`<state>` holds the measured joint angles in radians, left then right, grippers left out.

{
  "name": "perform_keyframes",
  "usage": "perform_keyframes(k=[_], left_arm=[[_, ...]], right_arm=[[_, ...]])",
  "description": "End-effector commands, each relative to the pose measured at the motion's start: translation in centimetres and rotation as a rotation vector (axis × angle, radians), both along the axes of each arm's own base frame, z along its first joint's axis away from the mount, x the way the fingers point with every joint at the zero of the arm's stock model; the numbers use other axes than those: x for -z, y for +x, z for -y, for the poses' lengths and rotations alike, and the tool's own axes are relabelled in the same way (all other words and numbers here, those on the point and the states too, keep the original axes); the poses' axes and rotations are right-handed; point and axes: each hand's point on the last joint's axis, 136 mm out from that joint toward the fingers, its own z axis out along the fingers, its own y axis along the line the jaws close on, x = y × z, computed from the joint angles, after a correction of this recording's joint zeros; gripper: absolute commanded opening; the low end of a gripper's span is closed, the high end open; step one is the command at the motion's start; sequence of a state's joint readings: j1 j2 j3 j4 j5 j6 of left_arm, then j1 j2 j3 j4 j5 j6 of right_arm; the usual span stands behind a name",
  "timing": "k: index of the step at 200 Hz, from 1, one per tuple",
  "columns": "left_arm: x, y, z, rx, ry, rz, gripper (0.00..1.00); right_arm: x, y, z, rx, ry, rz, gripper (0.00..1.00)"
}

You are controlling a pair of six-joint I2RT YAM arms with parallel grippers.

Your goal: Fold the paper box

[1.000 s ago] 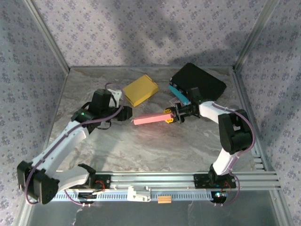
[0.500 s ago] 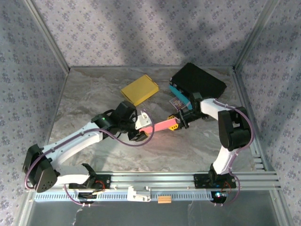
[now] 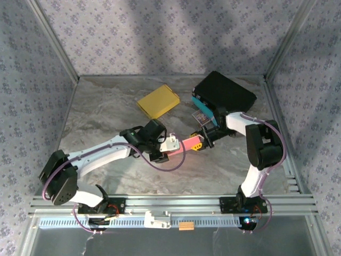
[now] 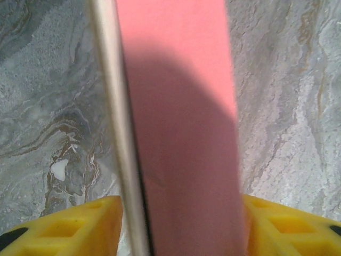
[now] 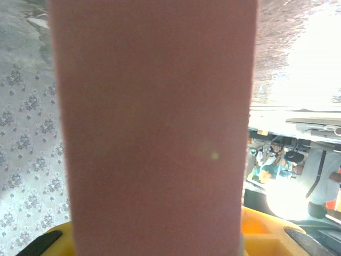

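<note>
Pinching the paper box's [image 3: 185,143] ends overhead, left jaws and right jaws show yellow pads [image 4: 69,226] close-up.

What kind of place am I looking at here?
Likely a robot lab cell: a marble-look table boxed in by floral-patterned walls, with an aluminium rail at its near edge carrying the left arm and right arm.

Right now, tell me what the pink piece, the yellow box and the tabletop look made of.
Pink piece: thin card or paper, it seems; matte, flat, with a pale cut edge.
Yellow box: likely the same matte card, with crisp folded edges.
Tabletop: grey veined, marble-like; real stone or a printed sheet, I cannot tell.
</note>
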<state>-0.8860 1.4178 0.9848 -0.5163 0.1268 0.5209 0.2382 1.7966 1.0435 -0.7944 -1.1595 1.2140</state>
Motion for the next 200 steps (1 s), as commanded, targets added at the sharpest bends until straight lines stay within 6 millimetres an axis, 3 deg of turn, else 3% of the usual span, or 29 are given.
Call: perform_keyframes(k=[1, 58, 119, 155, 176, 188, 200], left_arm=[[-1.3, 0.8, 1.2, 0.033, -0.020, 0.040, 0.52], [-0.9, 0.7, 1.3, 0.052, -0.021, -0.031, 0.43], [-0.5, 0.6, 1.4, 0.076, 0.000, -0.077, 0.41], [-0.7, 0.9, 1.4, 0.054, -0.001, -0.080, 0.41], [-0.8, 1.1, 1.4, 0.044, -0.011, -0.098, 0.41], [-0.7, 1.2, 1.4, 0.034, -0.009, -0.112, 0.40], [-0.7, 1.3, 1.4, 0.028, -0.015, -0.120, 0.39]], right_arm=[[1.2, -1.7, 0.4, -0.009, -0.051, -0.079, 0.36], [2.1, -1.2, 1.4, 0.015, -0.082, -0.075, 0.45], [0.7, 1.0, 4.2, 0.024, -0.153, 0.058, 0.60], [-2.6, 3.2, 7.2, 0.030, -0.250, 0.287, 0.64], [-5.7, 4.8, 9.6, -0.027, -0.383, 0.529, 0.65], [-6.9, 5.4, 10.7, -0.076, -0.459, 0.679, 0.61], [-8.3, 6.0, 11.5, -0.135, -0.543, 0.874, 0.51]])
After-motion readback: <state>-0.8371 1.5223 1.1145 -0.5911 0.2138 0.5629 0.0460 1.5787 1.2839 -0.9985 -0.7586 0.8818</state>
